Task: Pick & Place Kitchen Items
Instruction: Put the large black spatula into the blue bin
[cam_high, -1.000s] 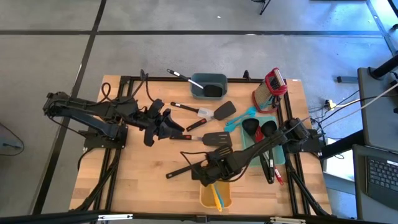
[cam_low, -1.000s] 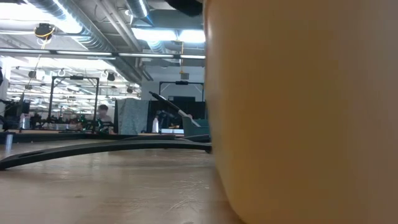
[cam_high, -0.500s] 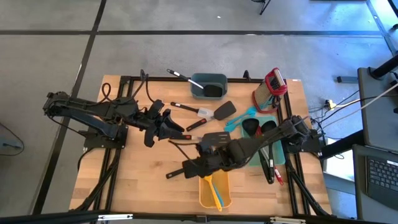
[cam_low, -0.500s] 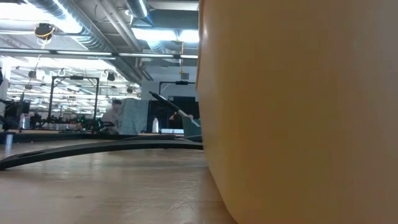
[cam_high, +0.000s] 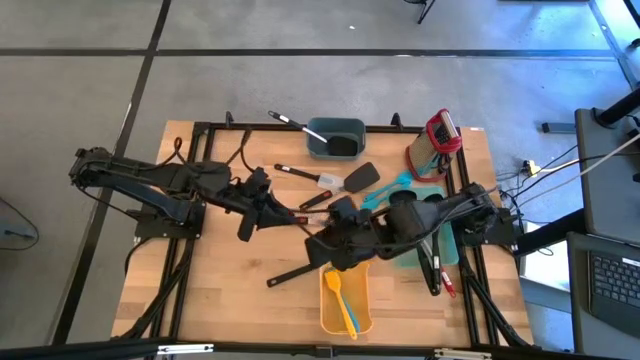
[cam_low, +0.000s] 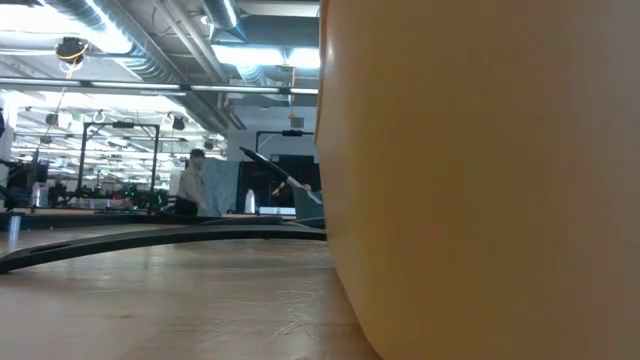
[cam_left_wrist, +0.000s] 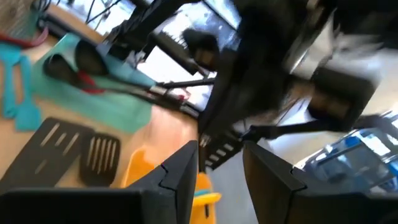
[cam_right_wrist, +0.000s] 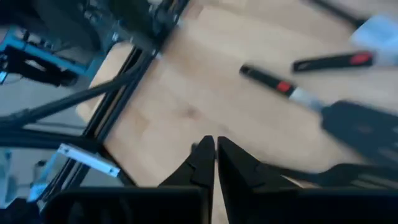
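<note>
Left gripper (cam_high: 262, 205) sat left of table centre, fingers parted about halfway in its wrist view (cam_left_wrist: 221, 163), nothing visibly between them; it was turning and lowering a little. Right gripper (cam_high: 330, 243) reached across to mid-table, just far of the yellow bin (cam_high: 346, 305); its fingers (cam_right_wrist: 214, 158) were pressed together and held nothing that could be seen.

Items, left to right:
- A black turner (cam_high: 300, 270) lay loose on the wood, near side, its handle pointing left of the yellow bin.
- Yellow bin at the near edge held a yellow spatula (cam_high: 335, 290) and a teal-handled piece beside it. Judged as placed.
- A grey bin (cam_high: 335, 137) at the far edge had one utensil leaning out, handle to the left.
- Between the bins: a white-headed spatula (cam_high: 325, 180), a dark spatula (cam_high: 360, 178) and a red-marked handle, all loose on the table.
- A teal mat (cam_high: 410, 250) on the right carried black ladles (cam_high: 405, 203) and teal spatulas (cam_high: 385, 190); more utensils lay along the right rail.
- A red-trimmed piece (cam_high: 440, 132) stood at the far right corner.

Judgement: early to middle. Only a few pieces were binned; most utensils remained on the mat or table. Low view was blocked by the yellow bin wall (cam_low: 480, 180).
</note>
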